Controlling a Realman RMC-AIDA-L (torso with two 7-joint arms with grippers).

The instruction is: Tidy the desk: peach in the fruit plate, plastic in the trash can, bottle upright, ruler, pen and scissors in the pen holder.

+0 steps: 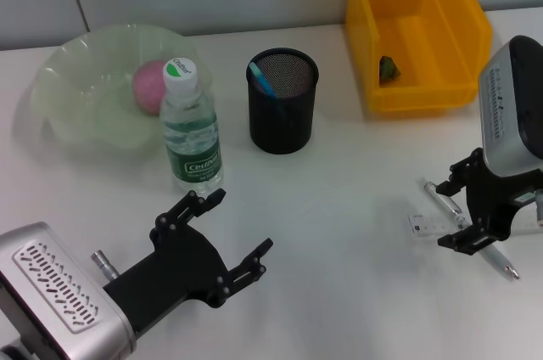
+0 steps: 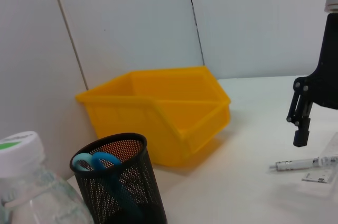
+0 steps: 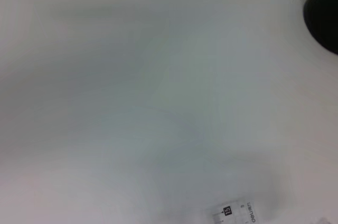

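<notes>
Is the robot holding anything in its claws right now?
No, nothing is held. The left tool is open and empty near the bottle. The right tool is open just above the pen and ruler, gripping neither yet.

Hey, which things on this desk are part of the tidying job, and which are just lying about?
Job: peach, fruit plate, bottle, pen holder, scissors, trash can, ruler, pen.

Lying about: nothing else visible.

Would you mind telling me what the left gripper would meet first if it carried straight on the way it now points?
Probably nothing near: the left gripper, jaws open, points past the pen holder toward the yellow bin, though depth is unclear.
</notes>
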